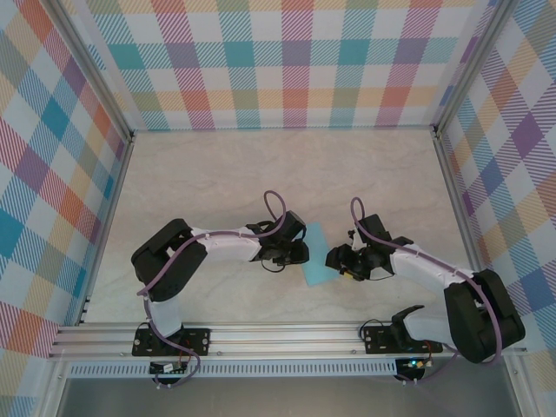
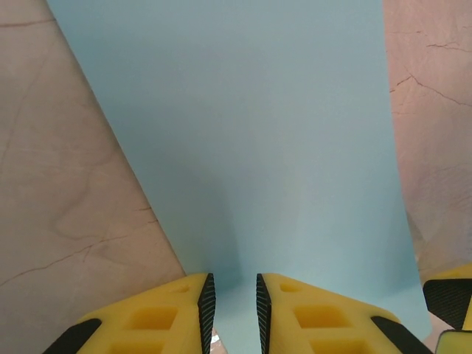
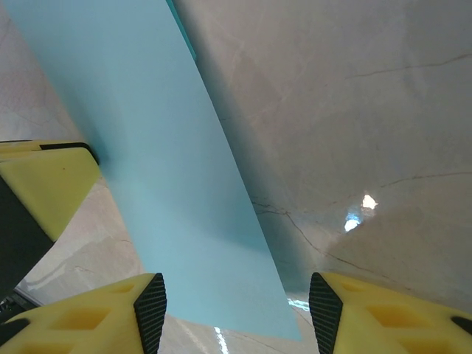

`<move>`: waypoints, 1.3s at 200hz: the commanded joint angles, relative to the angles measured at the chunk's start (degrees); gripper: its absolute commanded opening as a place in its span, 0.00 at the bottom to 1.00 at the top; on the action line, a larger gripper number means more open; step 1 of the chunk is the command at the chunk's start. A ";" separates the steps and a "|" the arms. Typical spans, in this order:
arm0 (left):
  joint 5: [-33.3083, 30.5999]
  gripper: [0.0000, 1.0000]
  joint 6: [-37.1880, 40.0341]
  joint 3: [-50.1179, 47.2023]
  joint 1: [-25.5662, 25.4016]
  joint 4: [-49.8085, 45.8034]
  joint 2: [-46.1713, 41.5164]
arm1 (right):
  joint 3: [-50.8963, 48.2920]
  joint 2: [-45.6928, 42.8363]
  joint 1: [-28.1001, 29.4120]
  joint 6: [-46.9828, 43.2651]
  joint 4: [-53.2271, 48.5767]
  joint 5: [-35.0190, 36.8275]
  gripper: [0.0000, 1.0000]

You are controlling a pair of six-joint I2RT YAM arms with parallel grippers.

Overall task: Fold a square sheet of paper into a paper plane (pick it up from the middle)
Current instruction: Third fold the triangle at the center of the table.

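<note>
Backdrop's a pale marble-look tabletop (image 1: pixel 261 165), cream with thin dark veins running through it, way easier to see up close (image 2: pixel 74 184). There's a small bright glare spot (image 3: pixel 366 201) on it too. Multicoloured plaid fabric walls box it in at the back (image 1: pixel 287 61), left (image 1: pixel 43 174) and right (image 1: pixel 521 130). A silver aluminium rail (image 1: pixel 278 339) runs along the near edge.

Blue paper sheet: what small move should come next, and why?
Probably close the right tool on the near edge of the square sheet of paper. The left tool is part open over the sheet, while the right tool's jaws stand wide with that edge between them, gripping nothing.
</note>
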 commanded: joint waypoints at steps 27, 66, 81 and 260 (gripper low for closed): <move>-0.58 0.25 0.28 -1.47 -0.46 -1.66 0.48 | 0.53 1.80 -0.12 0.36 2.91 -3.92 0.56; -0.28 0.26 0.67 -1.57 -0.46 -1.30 0.14 | 1.22 1.76 -0.13 0.32 4.58 -5.11 0.51; -0.14 0.26 1.13 -1.45 -0.47 -1.41 -0.15 | 2.32 2.77 -0.13 -0.83 3.76 -4.35 0.49; -0.58 0.27 4.20 -0.48 -0.57 -4.11 -2.31 | 14.98 19.40 -2.15 -11.39 -1.01 -7.76 0.20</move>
